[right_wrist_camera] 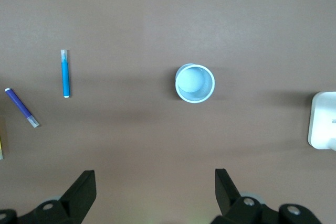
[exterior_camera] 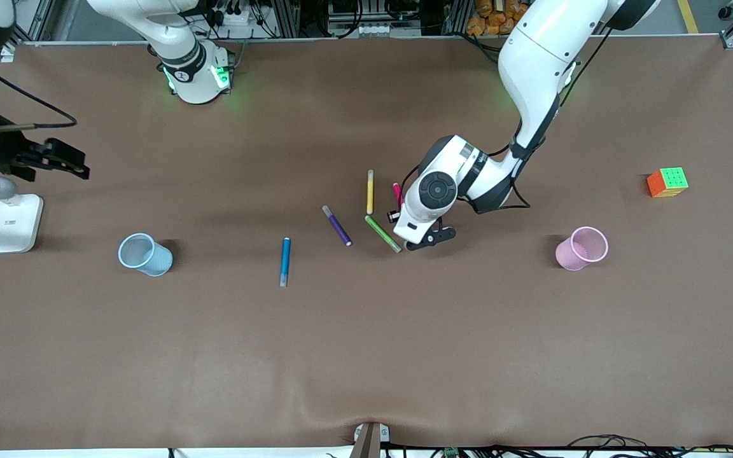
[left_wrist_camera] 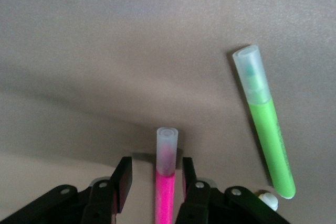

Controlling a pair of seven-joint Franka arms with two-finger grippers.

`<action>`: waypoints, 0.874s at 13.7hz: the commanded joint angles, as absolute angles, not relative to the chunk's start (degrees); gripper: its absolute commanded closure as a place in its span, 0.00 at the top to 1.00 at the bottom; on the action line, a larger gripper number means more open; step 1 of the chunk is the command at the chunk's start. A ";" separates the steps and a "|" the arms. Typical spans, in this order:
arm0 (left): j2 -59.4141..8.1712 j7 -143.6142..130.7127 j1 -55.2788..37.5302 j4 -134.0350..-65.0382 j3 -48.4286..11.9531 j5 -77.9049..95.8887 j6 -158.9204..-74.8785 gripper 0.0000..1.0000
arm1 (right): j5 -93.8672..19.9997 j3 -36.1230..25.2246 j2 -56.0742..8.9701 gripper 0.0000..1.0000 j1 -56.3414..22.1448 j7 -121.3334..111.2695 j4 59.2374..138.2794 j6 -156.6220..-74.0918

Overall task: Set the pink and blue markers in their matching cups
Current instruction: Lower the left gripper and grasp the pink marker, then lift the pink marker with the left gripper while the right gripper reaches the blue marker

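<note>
The pink marker lies on the table among other pens, partly under my left hand. My left gripper is low over it and open; in the left wrist view the gripper has a finger on each side of the pink marker, with gaps both sides. The blue marker lies alone, between the pens and the blue cup. The pink cup stands toward the left arm's end. My right gripper waits open and empty, high over the right arm's end; its view shows its fingers, the blue cup and the blue marker.
A green pen, also in the left wrist view, a purple pen and a yellow pen lie close to the pink marker. A white device lies near the blue cup. A colour cube sits farther from the front camera than the pink cup.
</note>
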State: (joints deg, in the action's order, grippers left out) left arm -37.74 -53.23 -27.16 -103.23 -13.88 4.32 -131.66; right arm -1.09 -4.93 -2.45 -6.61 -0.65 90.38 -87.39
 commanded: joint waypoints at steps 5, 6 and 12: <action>-38.50 -54.23 -27.95 -102.48 -13.36 4.39 -132.45 0.27 | -1.49 -5.19 -7.37 1.00 -11.33 -0.18 90.35 -90.44; -38.76 -54.23 -27.95 -102.48 -13.36 4.31 -132.54 0.27 | -1.49 -5.27 -8.34 1.00 -12.03 -0.18 90.35 -90.53; -39.37 -54.14 -27.77 -102.57 -13.36 4.31 -134.03 0.01 | -1.49 -5.27 -13.09 1.00 -16.69 3.42 90.35 -93.78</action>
